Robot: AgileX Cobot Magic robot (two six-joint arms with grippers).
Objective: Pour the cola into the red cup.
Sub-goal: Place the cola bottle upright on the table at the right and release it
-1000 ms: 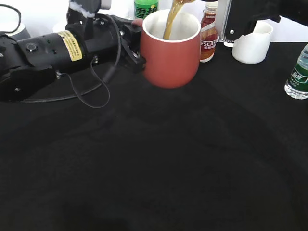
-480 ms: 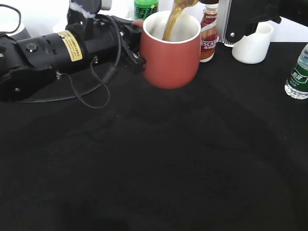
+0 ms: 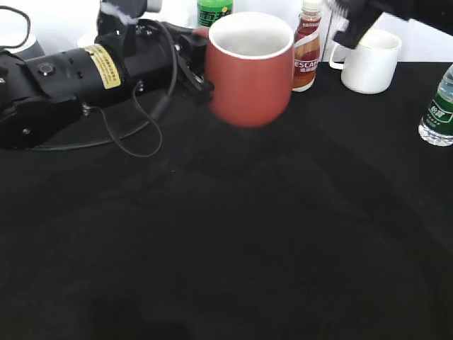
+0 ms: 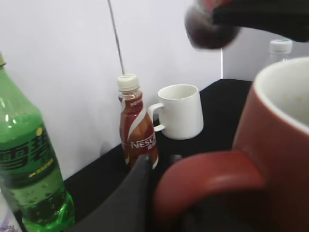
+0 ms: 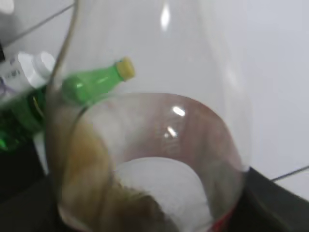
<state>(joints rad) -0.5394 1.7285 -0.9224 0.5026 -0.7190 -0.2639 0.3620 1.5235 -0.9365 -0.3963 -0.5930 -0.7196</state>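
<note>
Exterior camera looks slantwise down the table; only the close left wrist camera shares its red cup point(image 3: 250, 69).

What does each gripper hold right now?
Left gripper: closed on the red cup's handle.
Right gripper: the cola bottle, which fills its view.

Robot test bench, likely a lab

Black-draped desk point(image 3: 248, 234) against a bare white wall point(image 4: 63, 58), staged drink bottles, white mug point(image 3: 369, 62).
</note>
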